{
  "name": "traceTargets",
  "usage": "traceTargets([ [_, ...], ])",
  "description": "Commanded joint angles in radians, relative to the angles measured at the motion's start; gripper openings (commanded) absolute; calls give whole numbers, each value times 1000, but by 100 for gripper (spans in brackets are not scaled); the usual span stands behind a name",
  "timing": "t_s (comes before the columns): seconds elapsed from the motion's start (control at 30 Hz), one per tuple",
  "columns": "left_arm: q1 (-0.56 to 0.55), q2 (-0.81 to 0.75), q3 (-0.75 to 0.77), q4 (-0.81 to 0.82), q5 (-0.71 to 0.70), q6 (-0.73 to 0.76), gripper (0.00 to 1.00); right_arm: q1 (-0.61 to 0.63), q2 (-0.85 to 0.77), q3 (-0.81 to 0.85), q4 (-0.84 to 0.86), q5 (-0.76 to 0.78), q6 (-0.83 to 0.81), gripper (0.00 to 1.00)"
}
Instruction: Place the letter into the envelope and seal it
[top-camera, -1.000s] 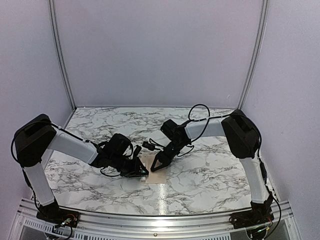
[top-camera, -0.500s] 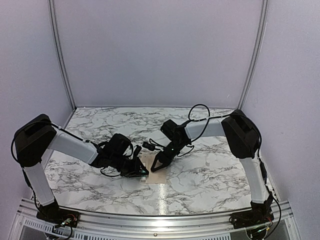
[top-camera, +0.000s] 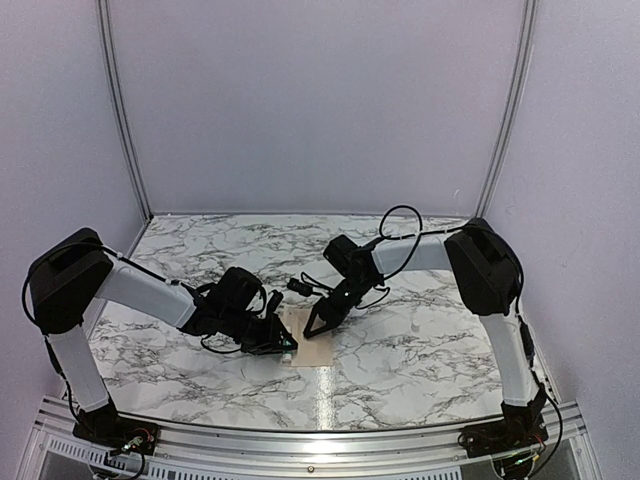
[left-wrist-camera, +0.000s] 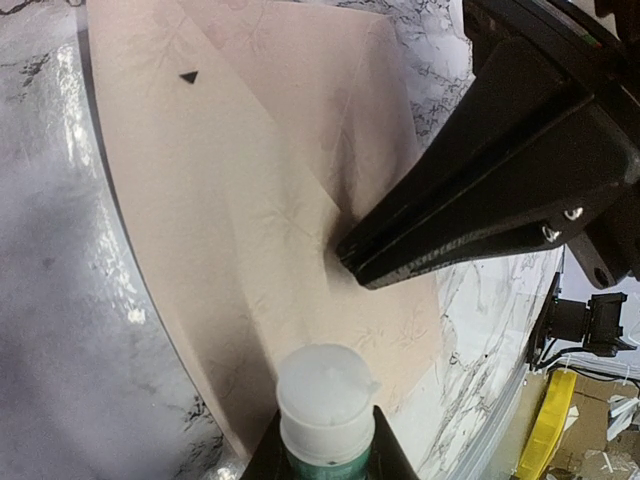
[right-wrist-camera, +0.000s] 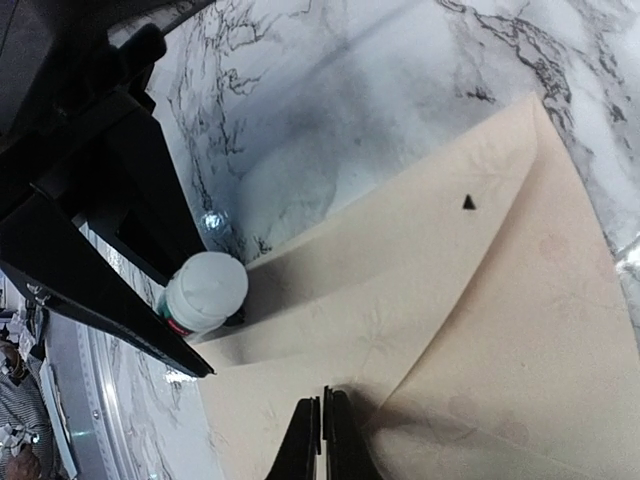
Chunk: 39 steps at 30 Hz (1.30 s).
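Little had shifted since the earlier frames: the right wrist had drawn slightly back and its jaws had crept a touch along the envelope (top-camera: 318, 352), while the left arm kept its place. The right jaws were shut, tips together, pressing down on the envelope close to a diagonal fold. The left jaws were clamped on a glue stick (left-wrist-camera: 325, 395), its white end pointing at the paper just ahead of them, near the right tips but apart from them. The envelope lay flat on the counter (top-camera: 430, 345), beneath and between both sets of jaws.

By my reading, the envelope was thin, light and limp. It was likely to slide on the glossy marble and to crease if pinched hard. Pinning it flat from above looked safer than gripping. Any hold would best be taken at a free edge or the flap's point, clear of glue.

The letter could not be picked out as a separate sheet; probably it was already inside, but nothing showed that. Whether the flap lay open or folded over was hard to read from the creases. I could not tell whether the stick's white end was cap or bare glue, nor whether it touched the paper. From above, both arms covered much of the envelope.
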Motion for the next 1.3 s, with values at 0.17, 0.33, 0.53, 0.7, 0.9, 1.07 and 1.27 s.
traceTargets([
  [0.17, 7, 28, -13, -17, 2, 14, 0, -17, 33, 40, -2, 30, 1, 3],
  [0.33, 9, -17, 22, -19, 13, 45, 0, -19, 15, 44, -13, 16, -17, 3],
  [0.53, 66, -120, 131, -132, 23, 93, 0, -40, -66, 55, -44, -18, -48, 5],
  [0.7, 143, -111, 197, -205, 6, 138, 0, -89, -171, 46, -54, -10, -84, 8],
  [0.9, 173, -29, 263, -218, 17, 164, 0, -138, -304, -46, -41, 34, -147, 9],
  [1.07, 173, 60, 287, -185, 47, 159, 0, -154, -433, -128, -15, 86, -195, 11],
  [1.27, 177, 139, 281, -138, 57, 155, 0, -153, -530, -214, 33, 112, -201, 14],
])
